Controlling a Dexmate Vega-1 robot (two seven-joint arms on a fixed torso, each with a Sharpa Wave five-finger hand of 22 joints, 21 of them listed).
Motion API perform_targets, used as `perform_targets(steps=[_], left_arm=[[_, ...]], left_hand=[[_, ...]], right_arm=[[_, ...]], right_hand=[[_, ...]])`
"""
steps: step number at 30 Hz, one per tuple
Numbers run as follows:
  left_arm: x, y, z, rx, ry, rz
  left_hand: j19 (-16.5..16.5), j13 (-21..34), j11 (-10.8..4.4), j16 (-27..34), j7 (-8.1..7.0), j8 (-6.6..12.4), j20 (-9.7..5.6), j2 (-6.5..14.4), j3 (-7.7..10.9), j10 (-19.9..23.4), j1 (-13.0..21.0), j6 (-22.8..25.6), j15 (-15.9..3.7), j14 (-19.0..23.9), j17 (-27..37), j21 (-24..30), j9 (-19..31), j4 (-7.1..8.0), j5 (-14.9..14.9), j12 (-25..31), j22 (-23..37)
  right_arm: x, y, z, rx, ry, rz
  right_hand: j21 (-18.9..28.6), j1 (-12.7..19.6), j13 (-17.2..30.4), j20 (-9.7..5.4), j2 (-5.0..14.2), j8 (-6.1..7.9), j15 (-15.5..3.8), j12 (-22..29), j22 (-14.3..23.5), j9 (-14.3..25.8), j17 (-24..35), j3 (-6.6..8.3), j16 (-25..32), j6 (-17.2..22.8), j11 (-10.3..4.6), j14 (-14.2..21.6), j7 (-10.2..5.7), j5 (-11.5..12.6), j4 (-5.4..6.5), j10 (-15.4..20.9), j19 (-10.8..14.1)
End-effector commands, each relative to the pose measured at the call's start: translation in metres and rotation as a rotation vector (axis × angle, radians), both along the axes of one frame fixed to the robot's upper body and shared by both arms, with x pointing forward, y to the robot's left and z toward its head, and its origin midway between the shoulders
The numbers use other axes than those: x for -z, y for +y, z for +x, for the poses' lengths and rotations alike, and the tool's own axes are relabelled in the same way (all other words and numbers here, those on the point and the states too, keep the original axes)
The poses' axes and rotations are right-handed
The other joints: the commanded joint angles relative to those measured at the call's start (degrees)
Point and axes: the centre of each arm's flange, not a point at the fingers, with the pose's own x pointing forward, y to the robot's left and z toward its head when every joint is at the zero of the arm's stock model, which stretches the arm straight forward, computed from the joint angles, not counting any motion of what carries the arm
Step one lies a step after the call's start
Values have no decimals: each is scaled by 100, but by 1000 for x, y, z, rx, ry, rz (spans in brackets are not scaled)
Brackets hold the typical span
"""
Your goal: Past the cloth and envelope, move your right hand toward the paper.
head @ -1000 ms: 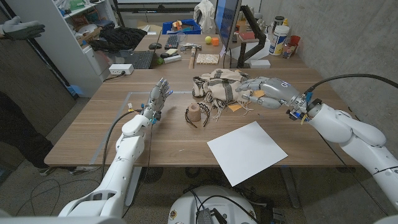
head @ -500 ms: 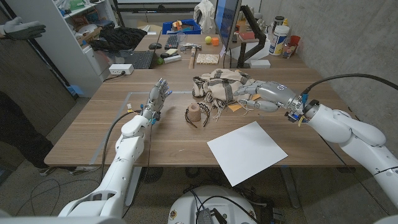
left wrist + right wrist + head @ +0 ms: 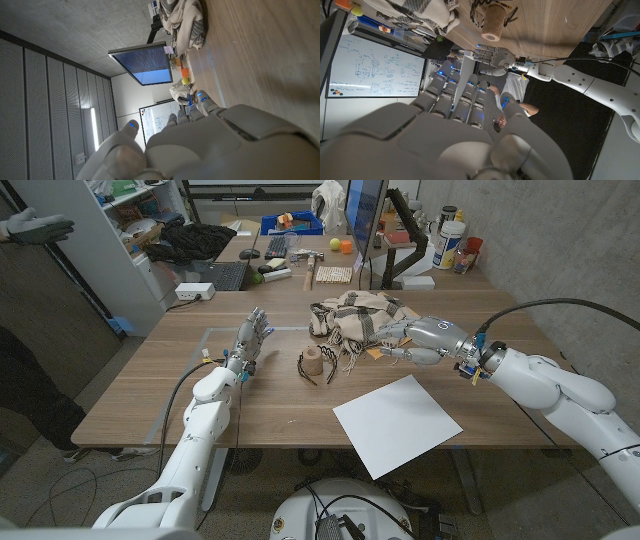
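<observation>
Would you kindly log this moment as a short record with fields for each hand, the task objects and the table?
right hand: open, holds nothing, over the near edge of the cloth
left hand: open, fingers forward, holds nothing
cloth: striped, bunched, far middle of table
envelope: tan, mostly hidden beside the cloth
paper: white sheet, near edge
table: wooden

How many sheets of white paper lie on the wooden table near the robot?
1. The white paper lies flat at the table's near edge, in front of the right hand, apart from the cloth. More sheets could be hidden under the cloth.
</observation>
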Motion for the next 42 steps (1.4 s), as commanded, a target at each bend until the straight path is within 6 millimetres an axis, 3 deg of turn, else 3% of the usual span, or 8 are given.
perform_targets(steps=[1,17,25,42], left_arm=[[1,3,0,-4,0,-2],[4,4,0,-4,3,-4],[4,3,1,-2,4,-2],[7,7,1,-7,10,-3]], left_hand=[[-1363,30,35,21,-17,29,-162,720,-9,-1127,-24,-1268,31,-1358,11,49,23,11,37,31,15],[-1369,30,-19,21,-18,32,-163,720,-13,-1131,-25,-1264,25,-1359,11,54,23,11,43,29,16],[-1370,30,32,21,-12,30,-150,718,-16,-1127,-25,-1270,22,-1358,11,57,23,10,45,31,16],[-1377,30,31,21,-18,29,-152,715,-23,-1133,-27,-1273,22,-1359,11,60,23,10,50,30,16]], right_arm=[[2,4,2,24,-6,-42],[9,6,5,40,2,-88],[12,6,6,47,-3,-95],[20,10,11,73,2,-137]], right_hand=[[-27,-12,13,-468,-66,2,-705,1,13,10,-1,0,-28,-66,-6,-14,-14,2,-35,-35,-20],[-76,21,13,-462,-179,11,-718,13,11,8,-13,-11,-27,-199,-44,-54,-39,-8,-130,-86,-32],[-95,45,13,-464,-225,27,-722,18,10,8,-15,-12,-22,-219,-81,-57,-39,-12,-176,-108,-24],[-142,138,12,-458,-350,65,-729,39,9,6,-18,-8,-10,-221,-220,-43,-179,-23,-293,-131,9]])
